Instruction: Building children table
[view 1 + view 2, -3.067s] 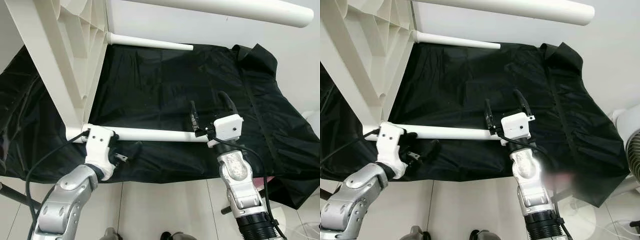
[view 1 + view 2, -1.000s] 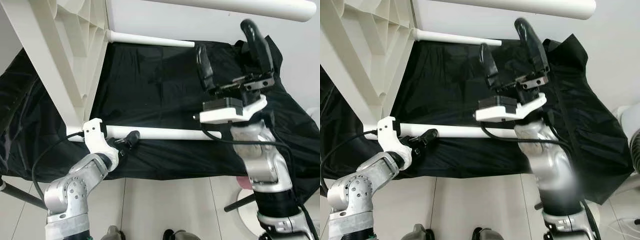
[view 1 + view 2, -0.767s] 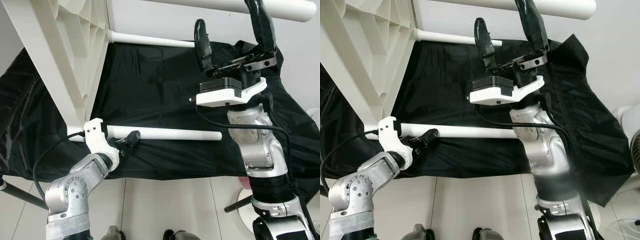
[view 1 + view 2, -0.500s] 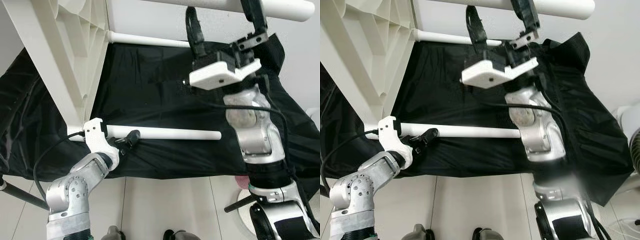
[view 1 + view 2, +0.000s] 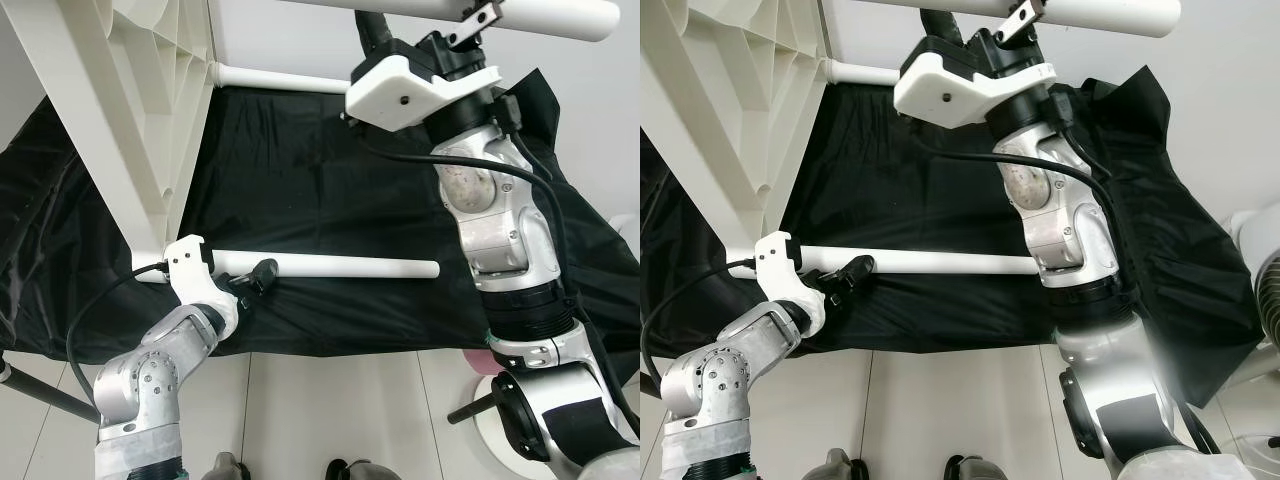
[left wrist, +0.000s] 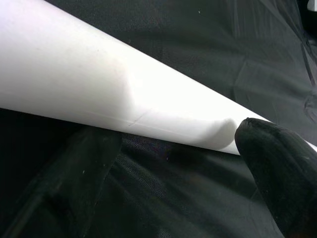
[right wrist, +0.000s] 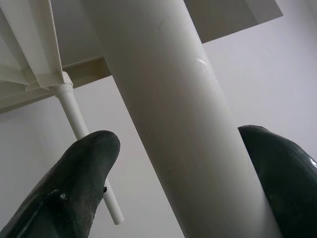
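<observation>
The white plastic children table (image 5: 120, 110) lies on its side over a black cloth (image 5: 320, 170), with its round legs pointing sideways. The right gripper (image 7: 183, 163) is raised to the upper table leg (image 5: 540, 14). In the right wrist view this thick white leg passes between the two black fingers (image 7: 81, 173); the fingers are spread, one on each side of it, and I cannot tell if they already press it. The left gripper (image 5: 252, 280) is low, at the lower table leg (image 5: 340, 267), close to where this leg joins the table. One black fingertip (image 6: 277, 168) lies against the leg from beneath, with the black cloth just under it. Whether the left fingers are clenched on the leg or released, I cannot tell. A thinner far leg (image 5: 300, 80) sticks out behind the right fingers.
</observation>
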`<state>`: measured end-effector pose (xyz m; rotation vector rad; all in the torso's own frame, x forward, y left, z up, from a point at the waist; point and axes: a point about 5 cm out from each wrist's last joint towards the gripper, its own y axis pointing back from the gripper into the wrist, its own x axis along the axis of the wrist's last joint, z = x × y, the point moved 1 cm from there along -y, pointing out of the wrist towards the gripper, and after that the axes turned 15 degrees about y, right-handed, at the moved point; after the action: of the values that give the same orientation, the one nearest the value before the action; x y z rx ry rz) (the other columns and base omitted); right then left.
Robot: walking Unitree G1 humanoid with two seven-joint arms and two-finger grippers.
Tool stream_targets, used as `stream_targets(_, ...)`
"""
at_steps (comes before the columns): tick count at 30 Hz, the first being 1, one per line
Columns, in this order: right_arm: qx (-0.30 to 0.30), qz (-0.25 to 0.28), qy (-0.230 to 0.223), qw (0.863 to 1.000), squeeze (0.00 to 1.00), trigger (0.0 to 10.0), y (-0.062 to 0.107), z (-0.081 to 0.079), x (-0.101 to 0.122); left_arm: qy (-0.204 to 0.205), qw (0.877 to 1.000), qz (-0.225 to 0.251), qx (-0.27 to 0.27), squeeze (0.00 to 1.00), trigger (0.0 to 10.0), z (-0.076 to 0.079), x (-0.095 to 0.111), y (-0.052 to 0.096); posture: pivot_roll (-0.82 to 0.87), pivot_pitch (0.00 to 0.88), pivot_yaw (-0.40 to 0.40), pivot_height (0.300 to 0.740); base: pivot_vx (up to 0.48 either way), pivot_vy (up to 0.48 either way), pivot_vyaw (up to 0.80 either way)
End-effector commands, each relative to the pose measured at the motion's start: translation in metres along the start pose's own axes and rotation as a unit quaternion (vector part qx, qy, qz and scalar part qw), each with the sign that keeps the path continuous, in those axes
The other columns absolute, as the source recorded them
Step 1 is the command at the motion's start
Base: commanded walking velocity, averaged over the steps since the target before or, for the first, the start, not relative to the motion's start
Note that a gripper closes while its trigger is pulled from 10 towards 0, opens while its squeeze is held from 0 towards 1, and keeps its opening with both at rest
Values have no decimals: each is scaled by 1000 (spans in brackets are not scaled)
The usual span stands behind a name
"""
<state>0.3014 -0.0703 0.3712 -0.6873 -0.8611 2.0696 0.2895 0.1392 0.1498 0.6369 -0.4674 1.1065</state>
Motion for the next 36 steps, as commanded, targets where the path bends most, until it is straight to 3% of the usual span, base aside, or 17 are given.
stream_targets(1, 14, 14, 7, 1000, 0, 10000, -4, -4, 6, 5, 999, -7, 31, 0, 10000, -9, -4, -1, 18, 141, -12, 740, 0, 0, 0)
stream_targets(6, 26, 21, 27, 999, 0, 10000, -10, -1, 11, 6, 999, -10, 32, 0, 10000, -9, -6, 0, 17, 145, -12, 740, 0, 0, 0)
stream_targets(7, 34, 15, 31, 999, 0, 3569, -11, -1, 10, 7, 999, -11, 31, 0, 10000, -9, -7, 0, 16, 145, -13, 740, 0, 0, 0)
stream_targets(9, 39, 10, 33, 999, 0, 3569, -12, -1, 10, 8, 999, -11, 31, 0, 10000, -8, -7, 0, 16, 145, -13, 740, 0, 0, 0)
stream_targets(10, 44, 4, 34, 998, 0, 0, -12, -1, 8, 8, 999, -11, 31, 0, 10000, -8, -8, 0, 17, 145, -17, 740, 0, 0, 0)
stream_targets(14, 52, -25, 22, 998, 0, 0, -12, 2, -1, 8, 999, -13, 30, 0, 10000, -6, -10, 0, 12, 146, -17, 740, 0, 0, 0)
stream_targets(23, 47, -104, -67, 991, 0, 0, -8, 8, -18, 2, 999, -7, 35, 0, 10000, 1, -15, -4, 1, 147, -16, 740, 0, 0, 0)
stream_targets(31, 54, -142, -125, 980, 0, 0, -4, 7, -18, -12, 997, 34, 74, 0, 10000, 7, -4, -11, -4, 147, -16, 740, 0, 0, 0)
stream_targets(36, 51, -170, -190, 966, 0, 0, -7, 5, -20, -26, 992, 85, 88, 0, 10000, 20, 10, -16, -9, 149, -17, 740, 0, 0, 0)
